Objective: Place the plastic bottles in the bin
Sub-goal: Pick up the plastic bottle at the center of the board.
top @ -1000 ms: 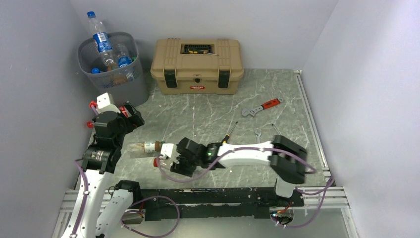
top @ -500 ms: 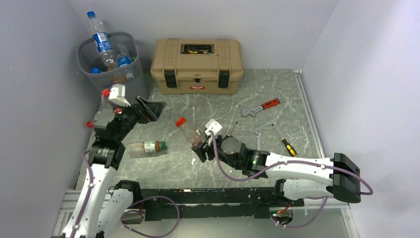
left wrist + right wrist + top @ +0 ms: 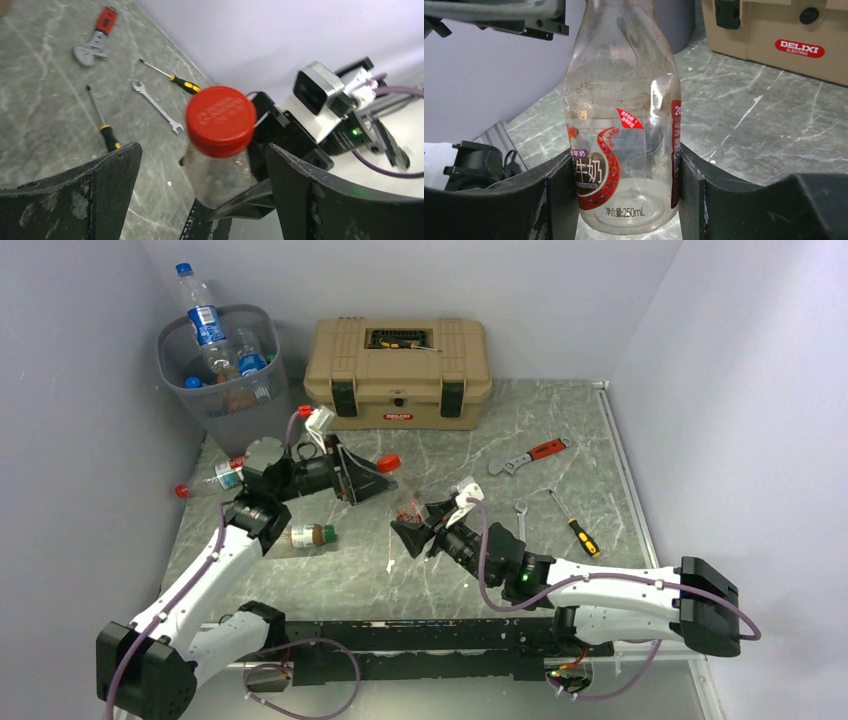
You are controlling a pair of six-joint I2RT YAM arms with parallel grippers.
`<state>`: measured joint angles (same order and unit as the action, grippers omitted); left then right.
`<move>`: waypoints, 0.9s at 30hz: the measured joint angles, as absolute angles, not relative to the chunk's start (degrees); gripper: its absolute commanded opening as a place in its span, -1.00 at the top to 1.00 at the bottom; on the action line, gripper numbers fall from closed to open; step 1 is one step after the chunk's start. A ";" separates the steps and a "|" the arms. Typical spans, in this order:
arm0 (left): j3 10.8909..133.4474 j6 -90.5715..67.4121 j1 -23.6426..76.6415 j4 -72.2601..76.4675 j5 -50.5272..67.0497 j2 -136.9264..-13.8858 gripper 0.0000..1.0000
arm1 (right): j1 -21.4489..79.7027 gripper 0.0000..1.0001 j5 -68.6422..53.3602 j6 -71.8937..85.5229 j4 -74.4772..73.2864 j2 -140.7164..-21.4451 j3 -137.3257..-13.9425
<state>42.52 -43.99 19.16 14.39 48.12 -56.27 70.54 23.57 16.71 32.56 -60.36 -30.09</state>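
My right end effector (image 3: 624, 195) clamps the bottle (image 3: 624, 100) low on its body; left end effector (image 3: 202, 172) gapes wide, empty, flanking the red cap (image 3: 221, 120). Light, thin, slick plastic: I'd grip the neck.

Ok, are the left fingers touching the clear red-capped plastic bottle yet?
Apart. The left wrist view shows the clear red-capped plastic bottle between the open left fingers with a gap on each side.
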 measured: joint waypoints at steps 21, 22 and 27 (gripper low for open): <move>45.04 -41.17 27.03 11.84 41.52 -57.19 0.46 | 70.46 1.00 19.46 15.79 35.27 -62.81 -30.09; 45.12 -41.19 27.07 11.68 41.36 -57.21 0.56 | 70.46 1.00 19.42 15.79 35.33 -62.78 -30.09; 45.41 -41.12 27.14 11.38 41.28 -57.60 1.00 | 70.43 0.33 19.64 15.84 35.22 -62.81 -30.09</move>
<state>45.41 -41.12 27.14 11.38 41.28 -57.60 70.43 19.64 15.84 35.22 -62.81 -30.09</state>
